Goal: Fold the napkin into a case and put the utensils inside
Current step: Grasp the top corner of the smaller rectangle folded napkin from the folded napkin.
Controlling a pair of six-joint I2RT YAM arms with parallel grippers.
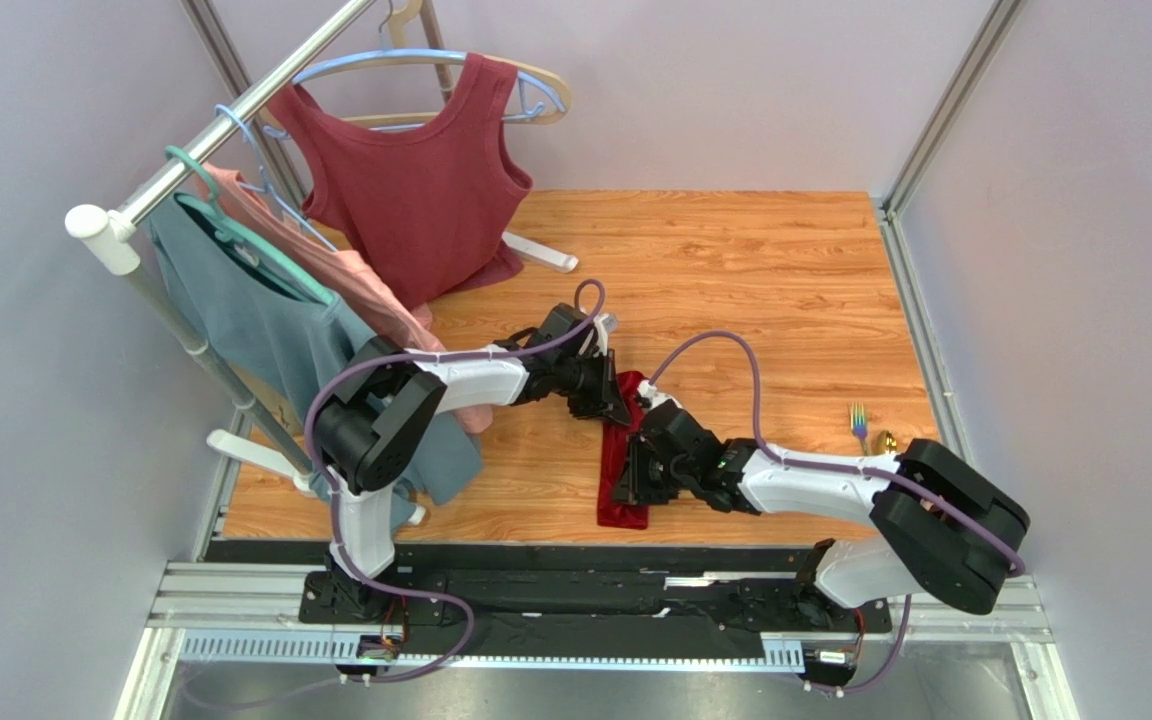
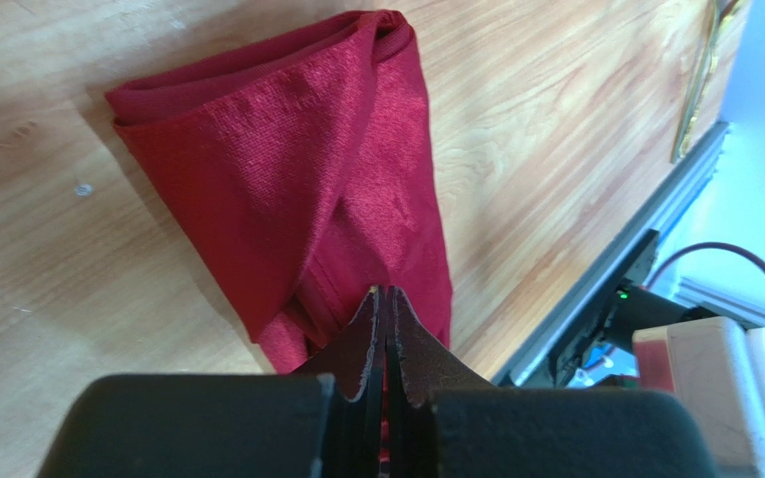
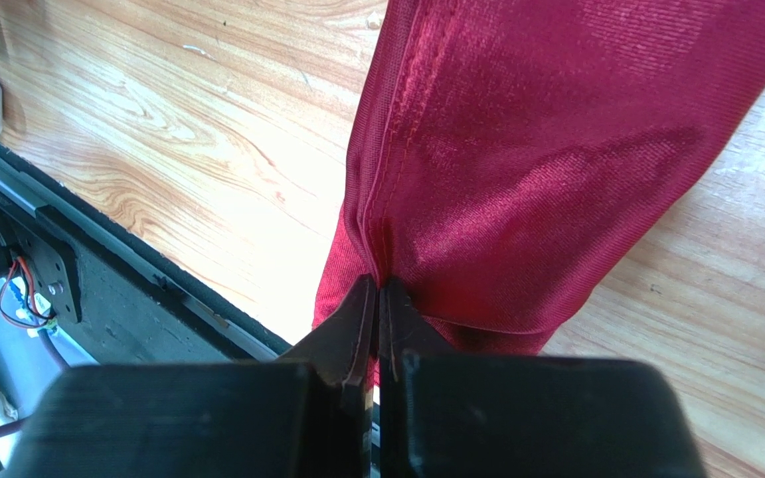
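Observation:
The crimson napkin lies on the wooden table folded lengthwise into a narrow oblong, a rough case with overlapping flaps. My left gripper is at its far end, shut on a pinch of the cloth. The right gripper is close to its near end, shut on the hemmed fold of the napkin. The gold utensils lie apart at the table's right edge. One of them shows in the left wrist view. Nothing is inside the napkin as far as I can see.
A clothes rack stands at the left with a maroon top, a teal garment and a pink one hanging close to the left arm. A black rail runs along the near edge.

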